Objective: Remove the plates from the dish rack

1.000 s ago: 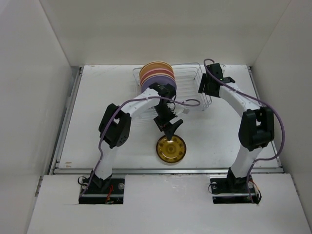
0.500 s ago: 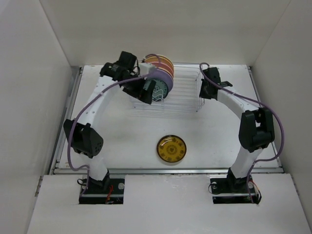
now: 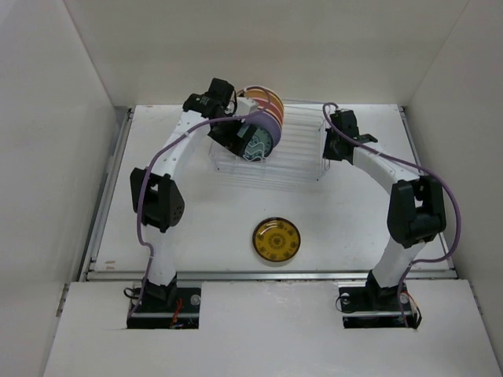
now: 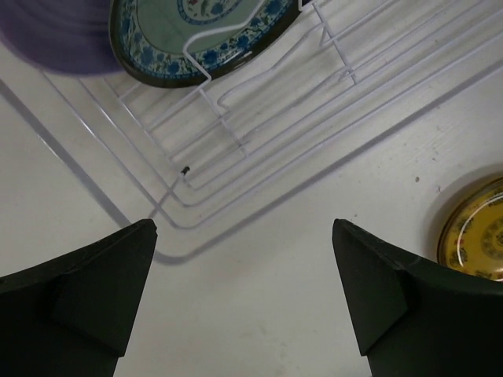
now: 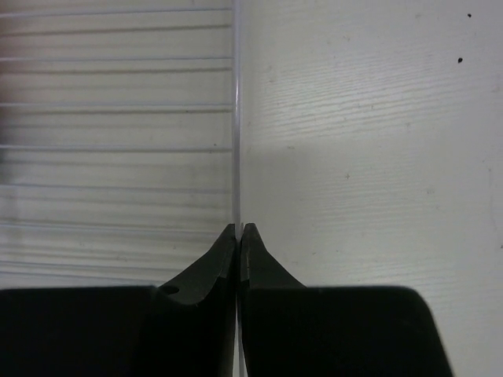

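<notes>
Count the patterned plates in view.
2. The amber-yellow plate lies flat on the table, in front of the dish rack. The blue-green plate stands at the rack's left end, in front of the lavender plate. Plates behind that are partly hidden, so more could be patterned.

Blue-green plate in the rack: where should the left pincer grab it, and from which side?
Its upper rim, from above, one finger per face. The blue-green plate stands on edge in the dish rack, a wire divider crossing its face and the lavender plate close behind, so the top looks freest.
</notes>
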Robot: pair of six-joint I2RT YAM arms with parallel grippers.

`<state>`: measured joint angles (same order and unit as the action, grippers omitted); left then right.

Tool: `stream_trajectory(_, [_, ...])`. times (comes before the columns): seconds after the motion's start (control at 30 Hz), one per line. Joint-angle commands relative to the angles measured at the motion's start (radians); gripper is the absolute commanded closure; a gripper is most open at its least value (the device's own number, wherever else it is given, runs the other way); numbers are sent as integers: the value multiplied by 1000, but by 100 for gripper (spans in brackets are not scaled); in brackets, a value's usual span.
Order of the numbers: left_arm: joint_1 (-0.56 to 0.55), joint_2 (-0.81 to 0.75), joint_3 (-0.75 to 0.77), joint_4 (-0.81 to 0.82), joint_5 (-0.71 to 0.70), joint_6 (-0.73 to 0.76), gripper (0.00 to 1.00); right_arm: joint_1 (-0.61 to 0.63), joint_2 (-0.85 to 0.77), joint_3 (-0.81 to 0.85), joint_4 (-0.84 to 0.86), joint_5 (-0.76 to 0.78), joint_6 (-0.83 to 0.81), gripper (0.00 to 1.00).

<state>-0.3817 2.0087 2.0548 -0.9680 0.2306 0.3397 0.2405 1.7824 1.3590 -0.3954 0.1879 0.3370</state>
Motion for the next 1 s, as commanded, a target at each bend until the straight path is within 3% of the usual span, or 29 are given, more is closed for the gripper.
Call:
stream_trajectory(0.0, [0,31,97,-14,-24,93,7,-20,29,51,95,-45,-91,100])
stream_trajectory(0.3, [-19,74,107,37,-56,160,7,-20,144,198,33,-128,-259,100])
stream_trajectory(0.47, [-28,84,116,58,-39,169,16,-20,169,247,23,-137,-303,100])
stream_trajectory(0.53, [-28,84,116,58,-13,170,22,-20,178,256,0,-116,-322,87])
stream_trajectory(0.57, [-28,84,116,72,-4,170,22,-20,178,256,-22,-116,-322,76])
stream_trajectory(0.6, [-37,84,116,99,-4,170,22,-20,178,256,-22,-116,-322,56])
stream_trajectory(0.67, [-37,93,107,152,-20,160,22,-20,161,256,-22,-116,-322,43])
stream_trajectory(0.7, [-37,93,90,222,-33,148,22,-20,138,247,-22,-116,-322,30])
stream_trajectory(0.87, [-37,137,54,356,-89,136,21,-20,72,247,-33,-13,-299,24])
stream_trajectory(0.97, [-37,202,106,367,-99,125,28,-20,11,247,-43,-28,-289,24])
